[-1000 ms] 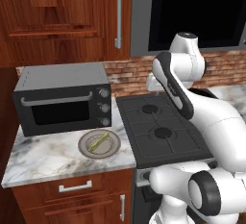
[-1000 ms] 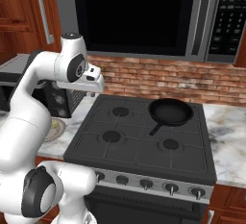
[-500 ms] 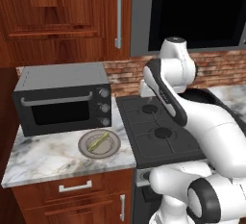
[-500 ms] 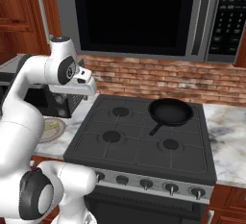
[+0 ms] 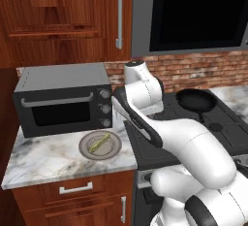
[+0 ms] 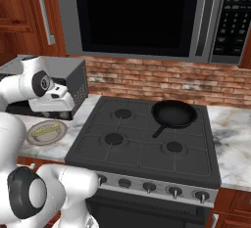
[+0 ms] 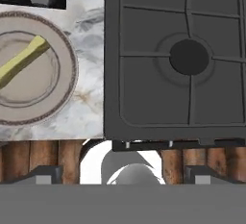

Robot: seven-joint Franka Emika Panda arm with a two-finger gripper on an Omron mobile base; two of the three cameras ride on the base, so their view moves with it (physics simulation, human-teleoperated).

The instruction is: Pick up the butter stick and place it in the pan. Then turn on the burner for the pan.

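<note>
So the stove (image 6: pixel 147 144) is the anchor here. Nearest thing is its front row of knobs (image 6: pixel 147 187), sitting right at the front edge. Left of the stove, on the marble counter (image 5: pixel 43 159), there's a round grey-beige plate (image 5: pixel 114 148) and the butter stick (image 5: pixel 100 142) is lying on it at an angle, pale yellow-green, nothing touching it. Hand view shows the same: butter stick (image 7: pixel 21 60) on the plate (image 7: pixel 62 81) just off the stove's left edge. The gripper (image 7: pixel 122 174) is up above that stove/counter border, looking straight down, fingers spread as wide as they go and holding nothing. Behind the plate, left of the stove, is a dark toaster oven (image 5: pixel 63 104). The pan (image 6: pixel 174 113) is on the stove's back right burner, handle pointing toward the front left, empty. Past the stove there's a brick wall (image 6: pixel 162 82) and a big black microwave (image 6: pixel 137 16) hanging over it
</note>
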